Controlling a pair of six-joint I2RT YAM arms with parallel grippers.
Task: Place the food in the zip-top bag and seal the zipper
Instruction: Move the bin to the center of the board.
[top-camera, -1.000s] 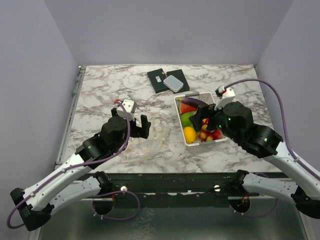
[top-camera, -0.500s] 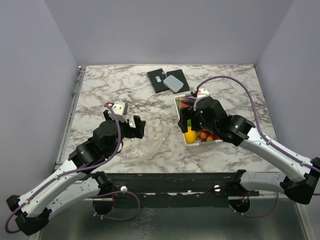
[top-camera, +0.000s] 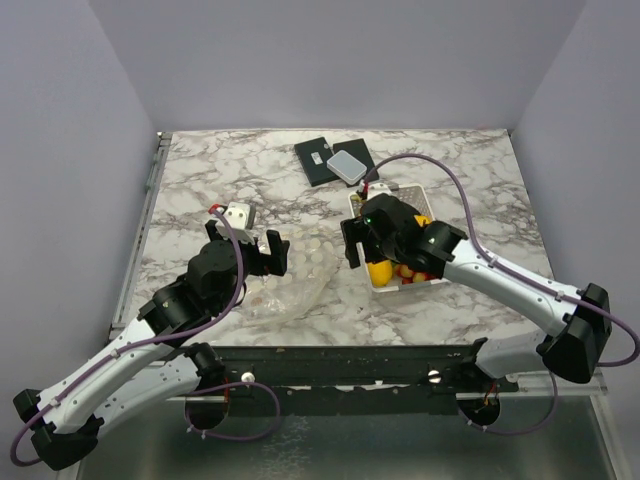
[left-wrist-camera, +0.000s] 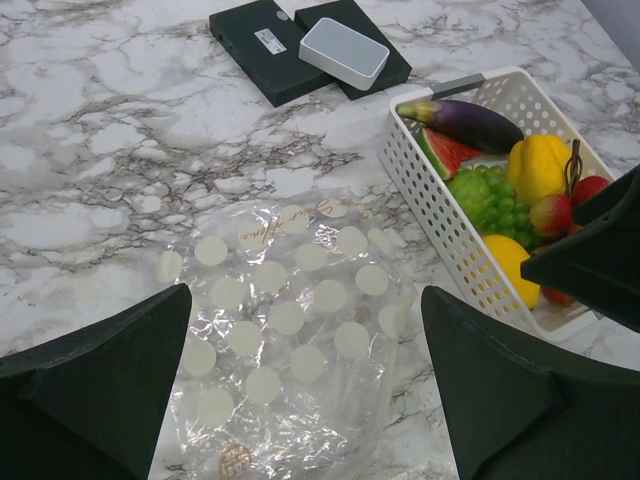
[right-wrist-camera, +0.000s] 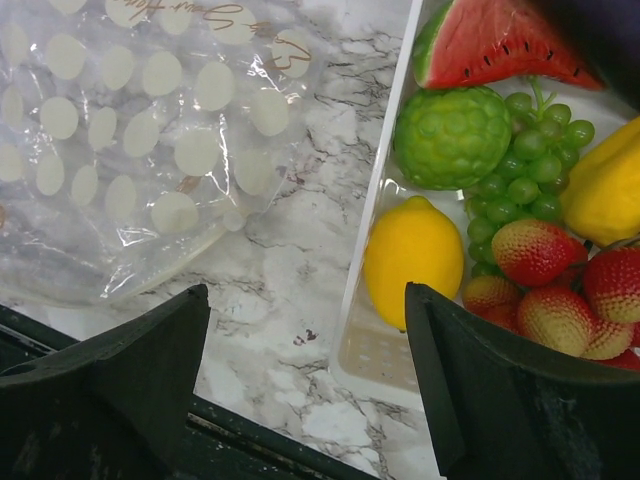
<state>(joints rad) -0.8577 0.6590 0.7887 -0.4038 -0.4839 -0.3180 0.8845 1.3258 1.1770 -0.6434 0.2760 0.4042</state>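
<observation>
Right wrist view looks down past the right gripper (right-wrist-camera: 307, 300), its fingers spread wide with nothing between them, above the near left corner of the white basket (right-wrist-camera: 390, 185). The lemon (right-wrist-camera: 412, 260), grapes (right-wrist-camera: 525, 170), strawberries (right-wrist-camera: 535, 255) and watermelon slice (right-wrist-camera: 490, 45) lie in the basket, with the eggplant (left-wrist-camera: 470, 122) at its far end. The dotted bag (left-wrist-camera: 290, 330) lies flat on the marble table (top-camera: 200, 180) just left of the basket. The left gripper (left-wrist-camera: 305, 295) hangs over the bag, fingers wide apart and empty.
</observation>
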